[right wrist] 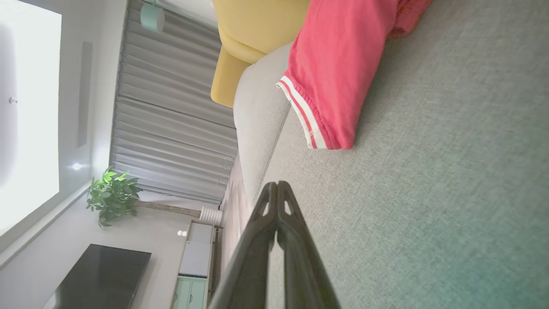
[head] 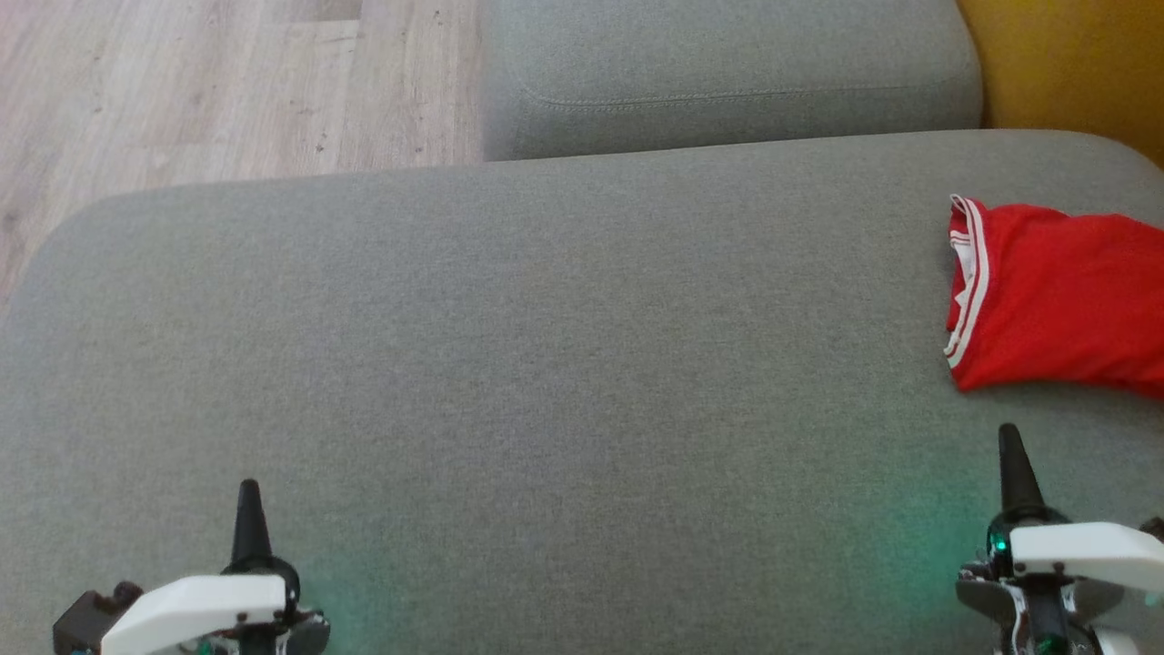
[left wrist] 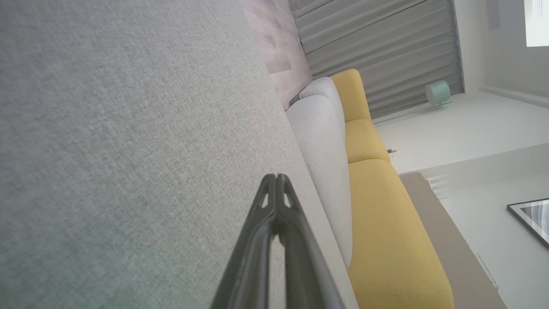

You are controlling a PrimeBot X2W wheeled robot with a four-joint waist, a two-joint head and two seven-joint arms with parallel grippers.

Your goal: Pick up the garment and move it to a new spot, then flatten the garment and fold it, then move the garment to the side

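The garment (head: 1055, 296), red with white-striped trim, lies folded at the right edge of the grey cushion (head: 546, 346), partly cut off by the head view's border. In the right wrist view the garment (right wrist: 339, 64) rests just beyond the fingertips, its striped hem nearest. My right gripper (head: 1009, 437) (right wrist: 277, 184) hovers shut and empty a short way in front of the garment. Over bare fabric at the lower left, my left gripper (head: 248, 491) (left wrist: 276, 177) is shut on nothing, far from the garment.
A second grey cushion (head: 727, 73) sits behind the big one, with wooden floor (head: 227, 82) at the far left. Yellow upholstery (head: 1073, 64) rises at the far right corner. The cushion's wide middle lies bare between the grippers.
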